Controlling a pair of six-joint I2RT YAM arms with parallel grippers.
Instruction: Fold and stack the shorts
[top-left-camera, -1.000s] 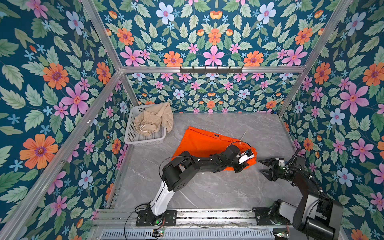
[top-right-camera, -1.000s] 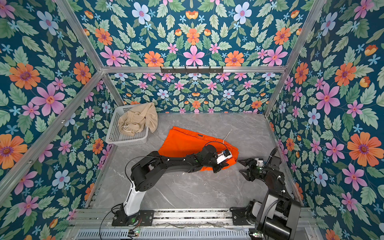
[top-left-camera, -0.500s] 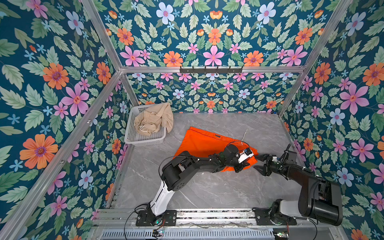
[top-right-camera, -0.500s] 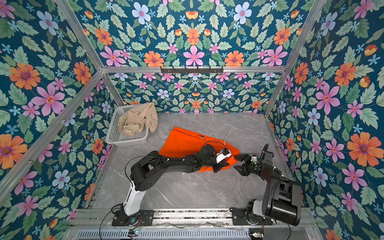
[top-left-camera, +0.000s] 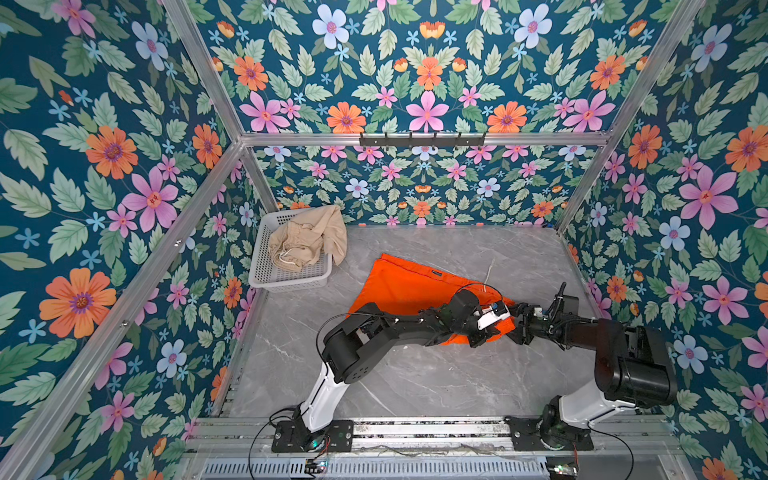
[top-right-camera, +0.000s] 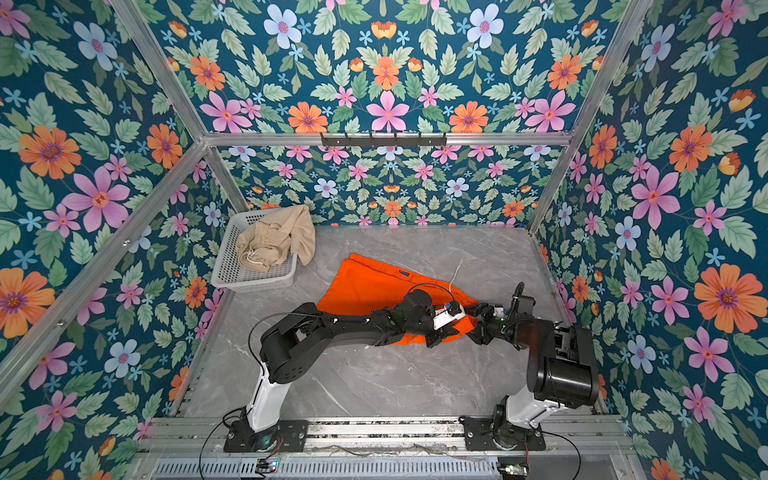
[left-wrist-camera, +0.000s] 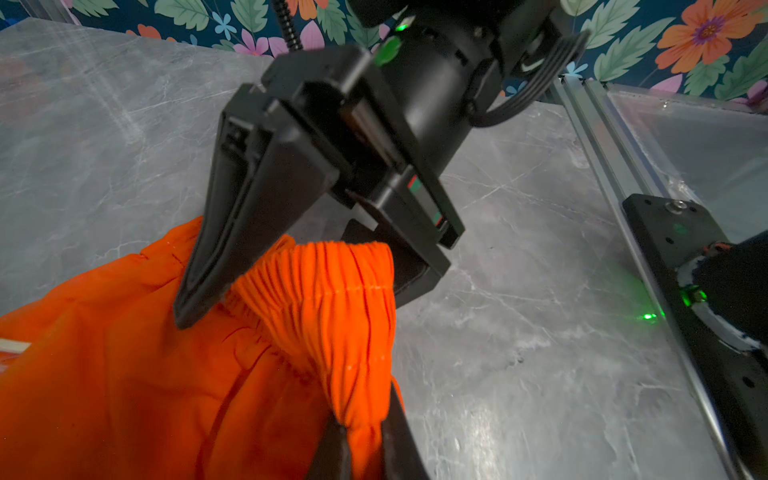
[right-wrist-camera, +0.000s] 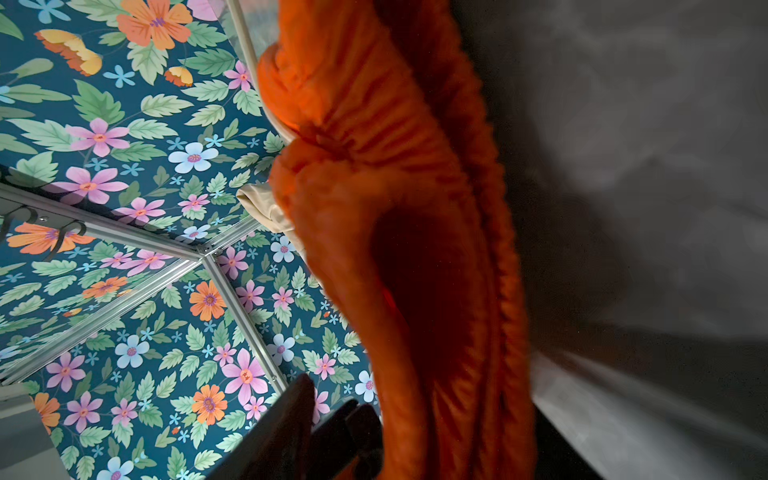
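Observation:
The orange shorts (top-left-camera: 407, 286) (top-right-camera: 365, 282) lie spread on the grey table, their gathered waistband (left-wrist-camera: 332, 291) raised at the right end. My left gripper (left-wrist-camera: 361, 419) (top-left-camera: 494, 328) is shut on that waistband, pinching a fold of it. My right gripper (top-left-camera: 519, 320) (top-right-camera: 478, 322) reaches in from the right and stands open, one finger (left-wrist-camera: 232, 249) over the fabric and one behind the waistband (right-wrist-camera: 415, 249). The beige shorts (top-left-camera: 307, 241) (top-right-camera: 274, 237) lie crumpled in the white basket (top-left-camera: 291, 278) at the back left.
A white drawstring (top-left-camera: 490, 270) trails from the orange shorts toward the back. Floral walls with aluminium posts close in the table on three sides. A hook rail (top-left-camera: 422, 139) hangs on the back wall. The arm bases stand on the front rail (top-left-camera: 415, 428).
My right gripper has moved a little way left onto the orange waistband and now straddles it. The left gripper has kept its hold in place.

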